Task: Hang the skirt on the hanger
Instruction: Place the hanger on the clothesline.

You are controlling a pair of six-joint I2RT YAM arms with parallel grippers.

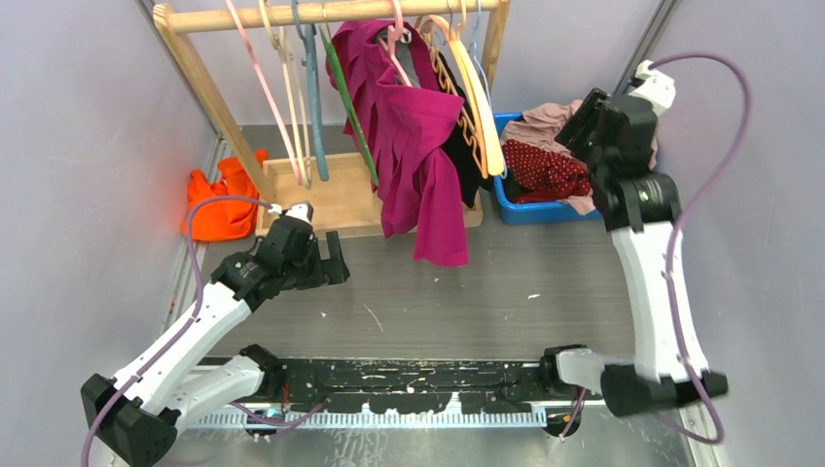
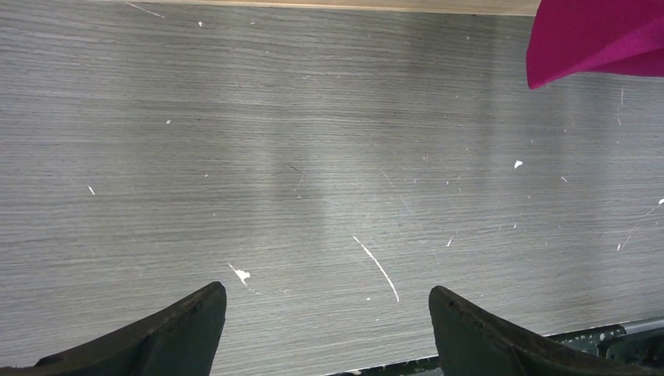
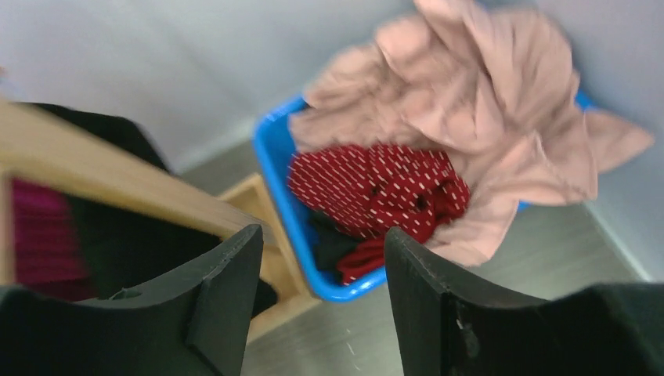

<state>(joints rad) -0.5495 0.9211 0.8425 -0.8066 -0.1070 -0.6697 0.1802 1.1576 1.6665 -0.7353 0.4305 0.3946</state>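
The skirt (image 1: 545, 170), dark red with small white dots, lies crumpled in a blue bin (image 1: 533, 214) at the back right. In the right wrist view the skirt (image 3: 376, 188) shows beyond my right gripper (image 3: 321, 239), which hovers above the bin with its jaws apart and nothing between them. From above, the right gripper (image 1: 584, 131) sits over the bin's right end. The thin pink hanger (image 1: 261, 83) hangs at the left end of the wooden rack. My left gripper (image 1: 336, 258) is low over the table, far from both; in its wrist view the left gripper (image 2: 327, 291) is wide open and empty.
A pale pink garment (image 3: 485, 102) is heaped over the bin's far side. A magenta garment (image 1: 418, 146) hangs mid-rack, with a tan wooden hanger (image 1: 479, 102) and a green hanger (image 1: 350, 107) beside it. An orange cloth (image 1: 222, 199) lies left of the rack base (image 1: 331, 199).
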